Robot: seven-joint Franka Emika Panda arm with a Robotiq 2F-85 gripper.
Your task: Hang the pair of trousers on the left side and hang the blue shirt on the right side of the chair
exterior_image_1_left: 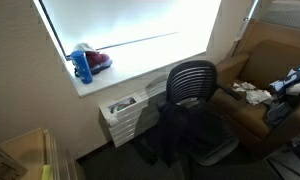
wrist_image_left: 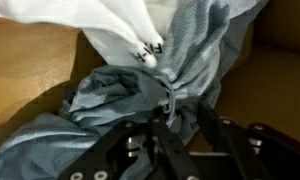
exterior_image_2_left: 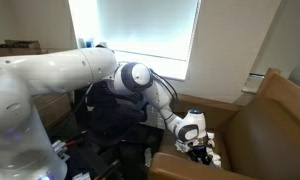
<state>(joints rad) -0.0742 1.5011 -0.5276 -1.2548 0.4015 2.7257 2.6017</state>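
Blue shirt right at gripper

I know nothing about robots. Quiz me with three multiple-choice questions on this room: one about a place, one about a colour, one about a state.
1. Where does the blue shirt lie? A on the windowsill; B on the brown armchair; C on the floor.
2. What colour is the cloth beside it? A white; B red; C green.
3. How is the shirt? A folded flat; B on a hanger; C crumpled.
Answers: B, brown seat shows under it in the wrist view; A, the cloth is plainly white; C, it lies in bunched folds.
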